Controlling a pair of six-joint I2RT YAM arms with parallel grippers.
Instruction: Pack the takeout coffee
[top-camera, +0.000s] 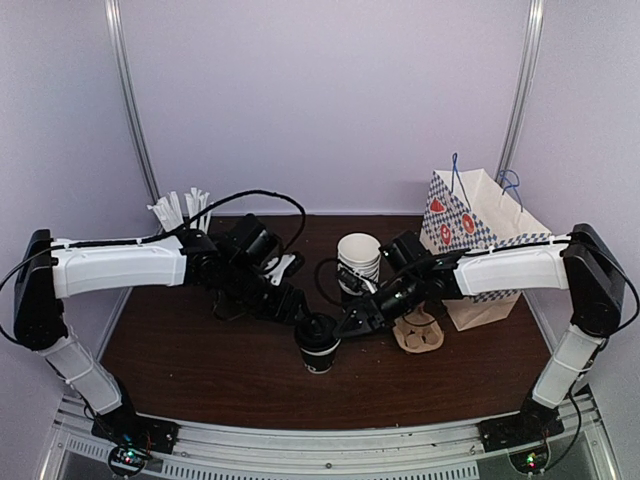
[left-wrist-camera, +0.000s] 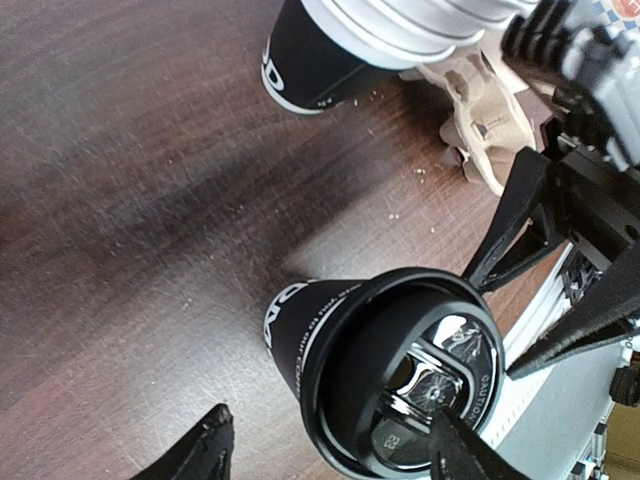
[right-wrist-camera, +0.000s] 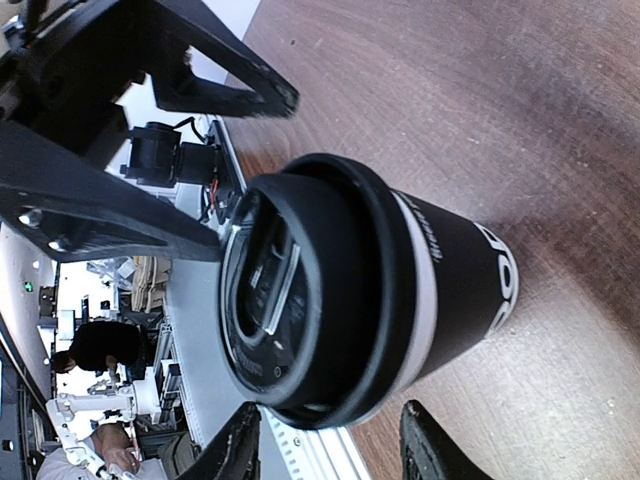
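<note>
Dark wooden surface (top-camera: 200, 370). Stack of white cups (top-camera: 358, 258) stands behind the centre. Cardboard cup carrier (top-camera: 418, 332) and paper bag (top-camera: 480, 240) to right. Cup of white sticks (top-camera: 192, 206) in far left corner. Coffee cup (top-camera: 318, 345), black lid on, upright at centre front. Left jaws released, straddling cup, one finger (left-wrist-camera: 203, 453) clear of its side. Right jaws released, at lid rim from opposite side. Contact with lid hard to judge; fingers cut off at frame edges.
</note>
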